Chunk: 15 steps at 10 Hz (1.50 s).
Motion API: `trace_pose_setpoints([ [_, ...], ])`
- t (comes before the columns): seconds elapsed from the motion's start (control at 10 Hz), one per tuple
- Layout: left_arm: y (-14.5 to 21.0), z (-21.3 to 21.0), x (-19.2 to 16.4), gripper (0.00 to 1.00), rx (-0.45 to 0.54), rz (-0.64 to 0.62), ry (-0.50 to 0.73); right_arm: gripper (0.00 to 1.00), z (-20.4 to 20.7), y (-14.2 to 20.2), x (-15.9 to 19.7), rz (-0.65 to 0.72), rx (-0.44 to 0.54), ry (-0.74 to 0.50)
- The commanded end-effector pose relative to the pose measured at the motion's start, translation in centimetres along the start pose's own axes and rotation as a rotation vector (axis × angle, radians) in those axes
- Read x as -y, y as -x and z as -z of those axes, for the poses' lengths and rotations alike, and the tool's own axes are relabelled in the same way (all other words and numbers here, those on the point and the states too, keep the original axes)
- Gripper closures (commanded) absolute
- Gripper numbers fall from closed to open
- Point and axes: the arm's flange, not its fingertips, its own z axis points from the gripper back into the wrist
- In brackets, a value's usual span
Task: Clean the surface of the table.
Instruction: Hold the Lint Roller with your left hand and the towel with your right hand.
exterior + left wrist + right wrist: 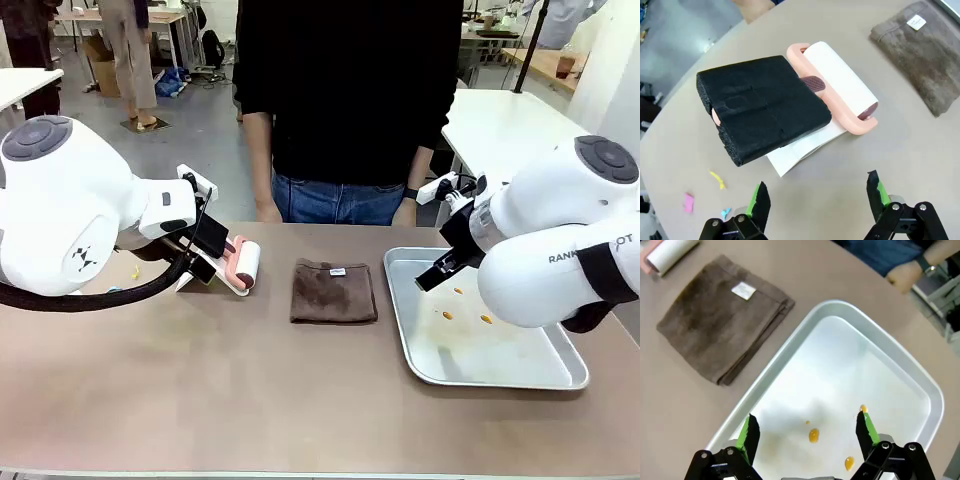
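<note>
The tan bench (200, 390) runs across the whole near field of the front view, and the other things are laid in a row along its far half. The left fingers (760, 200) are held spread and empty just short of a lint roller (840, 82). Its handle is wrapped in a block of black foam (765, 107), presumably so that it can be gripped firmly between the green pads. The roller is laid on a white sheet (787, 160) with the handle turned towards the left arm, which should allow it to be taken head-on. A few small coloured scraps (717, 179) are scattered on the bench beside it; these are judged to be what is to be rolled up. A folded brown cloth (333, 290) is placed in the middle, within reach of either arm. The right fingers (749, 432) are likewise spread, with nothing between them, and are hung over a silver tray (790, 347). Several orange drops (813, 435) are seen on its floor; whether they are liquid or solid cannot be told. A person's hand (902, 275) is seen by the far edge, apart from the tools. Nothing is held, so the cleaning is judged not yet begun; taking up the roller by its foam seems the step in hand.
</note>
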Motion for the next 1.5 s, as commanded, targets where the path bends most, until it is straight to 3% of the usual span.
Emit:
trace_pose_setpoints([
  [0.0,0.00,0.00,0.00,0.00,0.000,0.000,0.000,0.00,-0.03,-0.02,0.00,0.000,0.001,0.000],
  [1.4,0.00,0.00,0.00,0.00,0.000,0.000,0.000,0.00,-0.03,-0.02,0.00,0.000,0.001,0.000],
])
